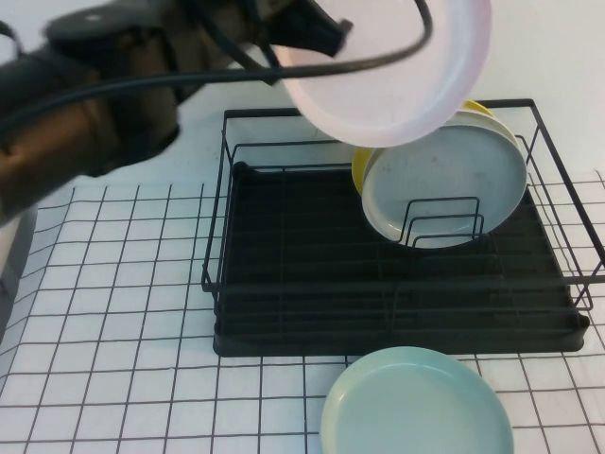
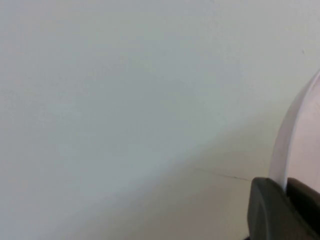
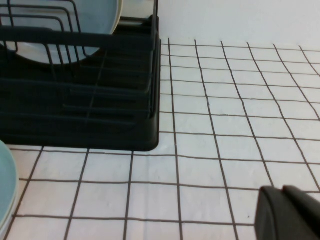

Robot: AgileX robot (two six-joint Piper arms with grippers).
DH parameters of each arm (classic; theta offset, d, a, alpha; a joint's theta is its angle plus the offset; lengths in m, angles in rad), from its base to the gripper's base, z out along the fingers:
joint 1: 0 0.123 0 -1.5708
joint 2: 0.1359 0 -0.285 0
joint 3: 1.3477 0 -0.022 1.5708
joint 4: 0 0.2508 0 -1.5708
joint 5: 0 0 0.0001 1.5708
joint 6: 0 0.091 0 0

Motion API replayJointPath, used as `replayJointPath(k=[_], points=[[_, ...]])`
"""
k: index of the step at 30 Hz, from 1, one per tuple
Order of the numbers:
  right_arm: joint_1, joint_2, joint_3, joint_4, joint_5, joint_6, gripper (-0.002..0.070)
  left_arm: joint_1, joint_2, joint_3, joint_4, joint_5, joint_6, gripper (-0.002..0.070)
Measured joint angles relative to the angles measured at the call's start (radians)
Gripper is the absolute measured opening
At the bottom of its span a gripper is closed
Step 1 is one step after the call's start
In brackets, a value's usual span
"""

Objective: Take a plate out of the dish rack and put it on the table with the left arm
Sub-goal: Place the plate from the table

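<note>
My left gripper (image 1: 317, 33) is shut on the rim of the pale pink-lilac plate (image 1: 397, 66) and holds it in the air above the back of the black dish rack (image 1: 397, 331). In the left wrist view the plate's edge (image 2: 295, 145) sits clamped between the two dark fingers (image 2: 267, 210). A grey plate (image 1: 444, 184) still leans in the rack's wire dividers with a yellow plate (image 1: 361, 165) behind it. My right gripper (image 3: 287, 212) hovers low over the gridded white table (image 3: 225, 115) beside the rack (image 3: 80, 100), its fingers together and empty.
A mint-green plate (image 1: 416, 402) lies flat on the table in front of the rack; its edge shows in the right wrist view (image 3: 6, 190). Bare grid table (image 1: 113, 322) lies to the left of the rack. The left arm (image 1: 85, 104) crosses the upper left.
</note>
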Motion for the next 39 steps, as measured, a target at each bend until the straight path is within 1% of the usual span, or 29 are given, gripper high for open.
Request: replayJointPath(k=[4, 8, 11, 14, 16, 19, 21, 23, 25, 29, 32, 33, 35, 37, 39], points=[[0.0, 0.0, 0.0, 0.0, 0.0, 0.0, -0.0002, 0.0, -0.116, 0.065, -0.004, -0.001, -0.004, 0.0003], [0.0, 0.0, 0.0, 0.0, 0.0, 0.0, -0.0002, 0.0, -0.194, 0.107, -0.004, 0.135, -0.04, 0.0003], [0.0, 0.0, 0.0, 0.0, 0.0, 0.0, -0.0002, 0.0, -0.229, 0.127, -0.001, 0.263, -0.133, 0.0003], [0.0, 0.0, 0.0, 0.0, 0.0, 0.0, -0.0002, 0.0, -0.245, 0.148, 0.016, 0.395, -0.294, 0.0003], [0.0, 0.0, 0.0, 0.0, 0.0, 0.0, -0.0002, 0.0, -0.249, 0.157, 0.101, 0.485, -0.462, 0.0003], [0.0, 0.0, 0.0, 0.0, 0.0, 0.0, -0.0002, 0.0, -0.247, 0.164, 0.35, 0.618, -0.766, 0.0003], [0.0, 0.0, 0.0, 0.0, 0.0, 0.0, -0.0002, 0.0, -0.245, 0.17, 0.5, 0.696, -0.929, 0.0003], [0.0, 0.0, 0.0, 0.0, 0.0, 0.0, -0.0002, 0.0, -0.245, 0.193, 0.614, 0.743, -1.044, 0.0003], [0.0, 0.0, 0.0, 0.0, 0.0, 0.0, -0.0002, 0.0, -0.247, 0.237, 0.658, 0.744, -1.093, 0.0003], [0.0, 0.0, 0.0, 0.0, 0.0, 0.0, -0.0002, 0.0, -0.273, 0.355, 0.678, 0.675, -1.119, 0.0003], [0.0, 0.0, 0.0, 0.0, 0.0, 0.0, -0.0002, 0.0, -0.285, 0.461, 0.65, 0.647, -1.103, 0.0003], [0.0, 0.0, 0.0, 0.0, 0.0, 0.0, -0.0002, 0.0, -0.288, 0.489, 0.62, 0.637, -1.084, 0.0003], [0.0, 0.0, 0.0, 0.0, 0.0, 0.0, -0.0002, 0.0, -0.288, 0.567, 0.531, 0.597, -0.998, 0.0004], [0.0, 0.0, 0.0, 0.0, 0.0, 0.0, -0.0002, 0.0, -0.288, 0.617, 0.425, 0.549, -0.912, 0.0004], [0.0, 0.0, 0.0, 0.0, 0.0, 0.0, -0.0002, 0.0, -0.288, 0.669, 0.286, 0.493, -0.789, 0.0003]])
